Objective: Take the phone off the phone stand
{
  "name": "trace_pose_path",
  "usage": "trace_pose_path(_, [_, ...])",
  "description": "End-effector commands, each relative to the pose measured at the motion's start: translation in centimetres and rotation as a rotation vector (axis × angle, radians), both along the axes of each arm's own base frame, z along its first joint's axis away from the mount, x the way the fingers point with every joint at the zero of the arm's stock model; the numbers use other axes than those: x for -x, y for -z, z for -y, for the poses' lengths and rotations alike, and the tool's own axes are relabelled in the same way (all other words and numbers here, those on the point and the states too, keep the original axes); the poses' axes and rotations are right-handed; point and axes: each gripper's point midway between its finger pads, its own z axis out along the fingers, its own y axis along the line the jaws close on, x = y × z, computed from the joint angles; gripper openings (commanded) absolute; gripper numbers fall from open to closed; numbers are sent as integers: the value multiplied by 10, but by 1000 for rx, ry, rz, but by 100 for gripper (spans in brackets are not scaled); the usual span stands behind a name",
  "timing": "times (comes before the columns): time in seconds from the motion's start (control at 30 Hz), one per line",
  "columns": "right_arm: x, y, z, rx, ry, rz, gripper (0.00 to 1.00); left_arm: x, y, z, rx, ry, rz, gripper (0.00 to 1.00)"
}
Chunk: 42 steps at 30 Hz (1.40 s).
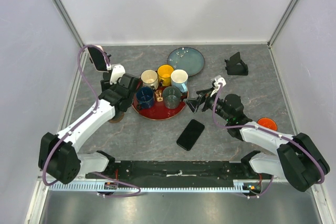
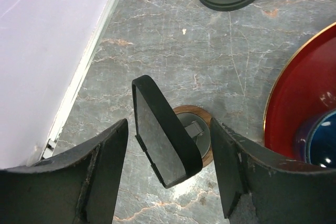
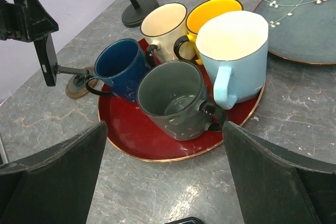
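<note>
In the left wrist view the phone (image 2: 160, 140), a black-edged slab with a grey reflective face, stands tilted on a phone stand (image 2: 195, 129) with a round wooden base. My left gripper (image 2: 169, 145) is open and straddles the phone, with a gap showing on each side. The right wrist view shows the same phone (image 3: 49, 59) on its stand (image 3: 76, 88), under the left gripper (image 3: 23, 17). From above, the left gripper (image 1: 119, 106) hides the phone. My right gripper (image 1: 197, 103) is open and empty, well above the table beside the red tray (image 3: 126, 140).
The red tray (image 1: 157, 115) holds several mugs. Behind it lies a blue plate (image 1: 186, 60). Another phone (image 1: 97, 59) sits on a tall stand at the far left. A black phone (image 1: 190, 134) lies flat at centre. An empty black stand (image 1: 236, 65) is at the back right.
</note>
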Motion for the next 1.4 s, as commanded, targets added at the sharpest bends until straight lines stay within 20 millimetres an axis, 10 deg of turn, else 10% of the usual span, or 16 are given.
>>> trace_pose_path(0.0, [-1, -26, -5, -21, -15, 82, 98, -7, -10, -4, -14, -76, 69, 69])
trace_pose_path(0.8, [-1, -25, -7, -10, -20, 80, 98, -2, -60, 11, -46, 1, 79, 3])
trace_pose_path(1.37, [5, -28, -11, -13, -56, 53, 98, 13, -133, 55, 0, 180, 213, 2])
